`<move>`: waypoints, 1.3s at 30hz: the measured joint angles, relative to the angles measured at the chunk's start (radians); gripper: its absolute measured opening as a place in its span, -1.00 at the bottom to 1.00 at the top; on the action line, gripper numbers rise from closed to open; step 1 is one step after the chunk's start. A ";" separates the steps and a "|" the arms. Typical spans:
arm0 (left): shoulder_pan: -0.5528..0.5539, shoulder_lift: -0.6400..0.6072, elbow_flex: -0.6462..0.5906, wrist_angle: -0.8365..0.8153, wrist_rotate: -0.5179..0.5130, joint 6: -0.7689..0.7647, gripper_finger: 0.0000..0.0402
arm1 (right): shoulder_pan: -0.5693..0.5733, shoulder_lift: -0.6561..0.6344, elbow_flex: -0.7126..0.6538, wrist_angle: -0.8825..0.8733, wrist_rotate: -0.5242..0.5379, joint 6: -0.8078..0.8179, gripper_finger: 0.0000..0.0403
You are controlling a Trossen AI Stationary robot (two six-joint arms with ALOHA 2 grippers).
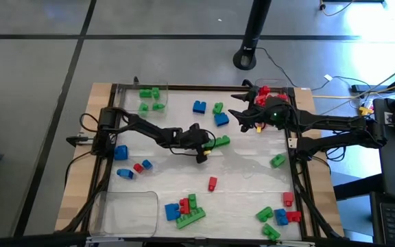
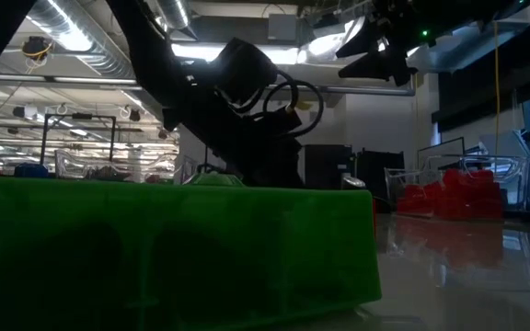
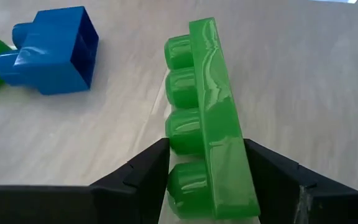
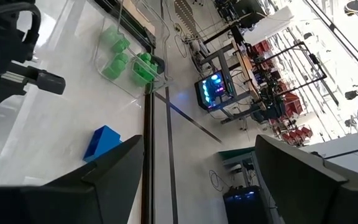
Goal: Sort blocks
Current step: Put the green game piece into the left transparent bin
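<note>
The left claw (image 1: pixel 208 145) sits near the middle of the white table (image 1: pixel 245 168), its two dark fingers (image 3: pixel 143 174) part open around a long green block (image 3: pixel 211 118) with a row of four studs, one finger on each long side. Just beyond that green block lies a blue block (image 3: pixel 51 50), with more blue and green blocks past it toward the far edge. A small red block (image 1: pixel 212 182) lies on the near side of the green block, and a mixed heap of red, green and blue blocks (image 1: pixel 185 209) sits closer still. The right claw (image 1: pixel 249 121) hangs raised to the right of the green block, beside a tray of red blocks (image 1: pixel 271 96), fingers spread wide and holding nothing
</note>
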State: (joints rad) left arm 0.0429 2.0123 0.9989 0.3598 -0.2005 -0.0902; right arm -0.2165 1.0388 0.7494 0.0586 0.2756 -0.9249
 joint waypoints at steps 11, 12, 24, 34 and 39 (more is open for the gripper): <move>0.000 -0.001 0.003 0.003 -0.005 0.077 -0.50 | 0.000 0.000 0.000 0.000 0.000 0.000 0.54; 0.000 -0.001 0.003 0.002 -0.006 0.080 -0.55 | 0.000 0.000 0.000 0.000 0.000 0.000 0.54; 0.000 -0.001 0.002 -0.002 -0.016 0.103 -0.73 | 0.000 0.000 0.000 0.000 0.000 0.000 0.54; -0.010 -0.043 -0.004 -0.037 -0.036 0.123 -0.73 | 0.000 0.000 0.000 -0.001 0.000 0.000 0.54; -0.021 -0.098 -0.003 -0.048 -0.057 0.123 -0.73 | 0.000 0.000 0.000 -0.004 0.000 0.000 0.54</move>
State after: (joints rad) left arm 0.0222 1.9147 0.9954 0.3120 -0.2576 0.0331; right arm -0.2161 1.0388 0.7494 0.0547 0.2756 -0.9249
